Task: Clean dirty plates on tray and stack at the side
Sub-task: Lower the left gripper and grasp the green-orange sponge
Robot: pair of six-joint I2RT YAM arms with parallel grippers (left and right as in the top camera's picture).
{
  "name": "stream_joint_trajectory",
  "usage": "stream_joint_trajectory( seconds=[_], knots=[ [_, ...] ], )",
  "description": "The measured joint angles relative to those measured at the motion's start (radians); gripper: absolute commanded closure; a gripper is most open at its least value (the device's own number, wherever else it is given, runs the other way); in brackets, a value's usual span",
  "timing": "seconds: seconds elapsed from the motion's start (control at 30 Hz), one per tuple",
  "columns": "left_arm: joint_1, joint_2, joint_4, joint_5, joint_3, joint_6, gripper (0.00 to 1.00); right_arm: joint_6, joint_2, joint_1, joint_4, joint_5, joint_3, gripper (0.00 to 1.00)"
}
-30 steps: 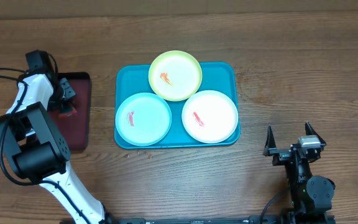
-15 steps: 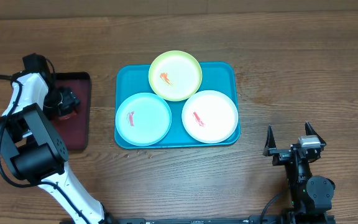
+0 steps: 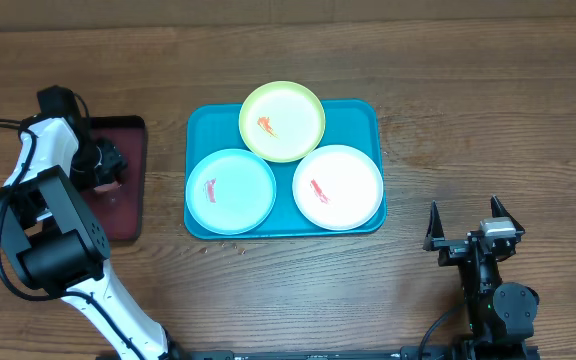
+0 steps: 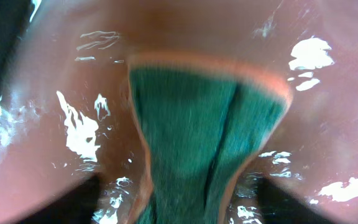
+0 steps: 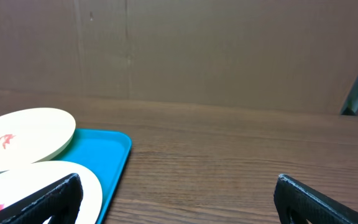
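The teal tray (image 3: 368, 115) sits mid-table (image 3: 488, 80) and carries all three smeared plates: the yellow-green plate (image 3: 282, 121) at the far side, overhanging the far rim, the light blue plate (image 3: 230, 190) near left and the white plate (image 3: 337, 187) near right. The left gripper (image 3: 108, 165) hangs over the dark red tray (image 3: 128, 205) at the left. Its jaws are spread on either side of a blurred green, orange-edged sponge (image 4: 197, 137), not clamped on it. The right gripper (image 3: 465, 236), at the near right, is released and holds nothing.
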Motion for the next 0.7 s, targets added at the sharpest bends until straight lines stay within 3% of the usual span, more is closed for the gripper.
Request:
stream_joint_trajectory(
  seconds=[0.17,0.2,0.27,0.3,0.33,0.37,0.47,0.5,0.53,0.6,0.63,0.7],
  knots=[
    [-0.001,0.003,0.098,-0.019,-0.003,0.001,0.0,0.0,0.0,0.0,0.0,0.0,0.0,0.0],
    [-0.001,0.004,0.113,-0.022,-0.004,0.003,0.04,0.0,0.0,0.0,0.0,0.0,0.0,0.0],
    [-0.001,0.006,0.141,-0.025,-0.005,0.003,0.42,0.0,0.0,0.0,0.0,0.0,0.0,0.0],
    [-0.001,0.007,0.149,-0.029,-0.005,0.008,0.71,0.0,0.0,0.0,0.001,0.0,0.0,0.0],
    [-0.001,0.008,0.155,-0.029,-0.005,0.008,0.91,0.0,0.0,0.0,0.0,-0.001,0.0,0.0],
    [-0.001,0.009,0.157,-0.029,-0.006,0.008,0.96,0.0,0.0,0.0,0.001,0.0,0.0,0.0],
    [-0.001,0.011,0.158,-0.033,-0.006,0.011,0.96,0.0,0.0,0.0,0.0,0.0,0.0,0.0],
    [-0.001,0.011,0.156,-0.034,-0.006,0.011,0.96,0.0,0.0,0.0,0.0,0.0,0.0,0.0],
    [-0.001,0.011,0.153,-0.036,-0.006,0.011,0.82,0.0,0.0,0.0,0.0,0.0,0.0,0.0],
    [-0.001,0.011,0.142,-0.037,-0.006,0.02,0.06,0.0,0.0,0.0,0.0,0.0,0.0,0.0],
    [-0.001,0.011,0.135,-0.038,-0.006,0.017,0.0,0.0,0.0,0.0,0.0,0.0,0.0,0.0],
    [-0.001,0.011,0.109,-0.04,-0.005,0.016,0.0,0.0,0.0,0.0,0.001,0.0,0.0,0.0]
  ],
)
